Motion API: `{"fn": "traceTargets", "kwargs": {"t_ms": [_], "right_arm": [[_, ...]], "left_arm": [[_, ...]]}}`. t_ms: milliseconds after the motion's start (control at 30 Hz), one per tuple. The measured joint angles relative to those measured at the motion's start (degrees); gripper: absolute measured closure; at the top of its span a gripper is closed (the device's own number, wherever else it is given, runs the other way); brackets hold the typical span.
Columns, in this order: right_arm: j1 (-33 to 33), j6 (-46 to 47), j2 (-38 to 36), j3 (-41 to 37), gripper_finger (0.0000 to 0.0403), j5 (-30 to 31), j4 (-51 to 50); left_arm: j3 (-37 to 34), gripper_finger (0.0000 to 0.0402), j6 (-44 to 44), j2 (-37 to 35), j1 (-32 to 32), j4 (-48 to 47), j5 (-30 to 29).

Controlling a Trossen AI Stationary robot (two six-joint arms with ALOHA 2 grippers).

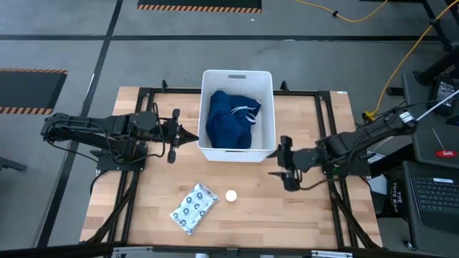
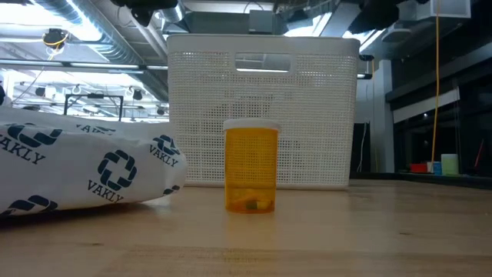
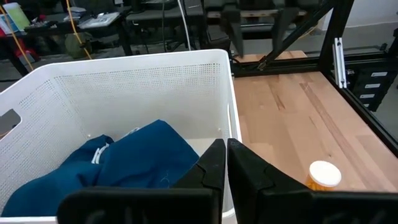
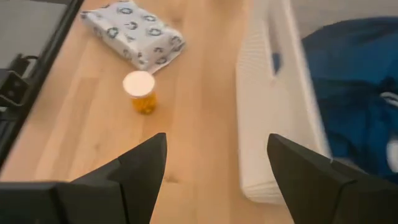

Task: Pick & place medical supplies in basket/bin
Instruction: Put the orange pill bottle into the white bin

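The right gripper (image 1: pixel 285 163) hangs with its fingers spread wide and empty, just off the near right corner of the white tub (image 1: pixel 266 79). The left gripper (image 1: pixel 188 136) sits by the tub's left wall, its fingers (image 3: pixel 214 163) pressed together on nothing. Inside the tub lies a crumpled dark blue garment (image 1: pixel 231 119) with white cord. On the table in front of the tub stands the white-capped amber bottle (image 1: pixel 231 195), upright, and near it lies the white packet printed with blue rings (image 1: pixel 193 208).
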Motion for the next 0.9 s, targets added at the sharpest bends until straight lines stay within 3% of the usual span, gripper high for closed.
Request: {"fn": "traceTargets", "kwargs": {"t_ms": [233, 900], "right_arm": [[2.8, 0.4, 2.4, 0.0, 0.0124, -0.1, 1.9], [3.0, 0.2, 2.6, 0.0, 0.0124, -0.1, 1.9]], "left_arm": [[0.0, 0.0394, 0.0, 0.0, 0.0, 0.0, 0.0], [0.0, 0.0392, 0.0, 0.0, 0.0, 0.0, 0.0]]}}
